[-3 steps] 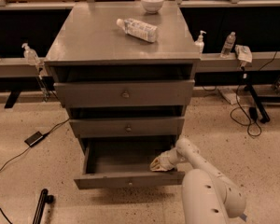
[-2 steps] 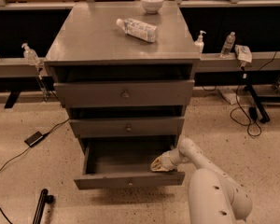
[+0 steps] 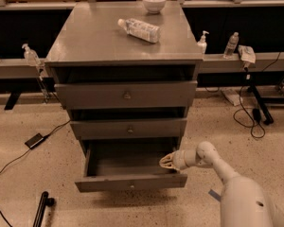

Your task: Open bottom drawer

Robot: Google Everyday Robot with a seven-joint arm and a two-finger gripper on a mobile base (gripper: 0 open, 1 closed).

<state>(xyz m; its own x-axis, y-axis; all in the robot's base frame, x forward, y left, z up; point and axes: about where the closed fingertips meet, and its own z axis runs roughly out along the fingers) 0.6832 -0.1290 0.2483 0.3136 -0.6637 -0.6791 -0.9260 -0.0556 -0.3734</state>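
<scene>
Speckled beige floor, dark shelving along the back, and a grey metal cabinet [image 3: 85, 37] sitting in the middle of it all. On top of the cabinet a clear plastic bottle [image 3: 139, 30] lies on its side, with a small white bowl [image 3: 154, 3] near the back edge. The top drawer [image 3: 94, 94] and middle drawer [image 3: 99, 128] each stick out a little. The bottom drawer [image 3: 109, 183] is pulled well out, front panel and little round knob [image 3: 131, 186] facing the camera, so its inside is in plain view. The robot's white arm [image 3: 213, 160] reaches in from the lower right, and the gripper [image 3: 166, 161] sits over the right side of that open drawer, just under the middle drawer's front. The gripper is closed. A black power brick [image 3: 36, 140] with its cable lies on the floor to the left.
</scene>
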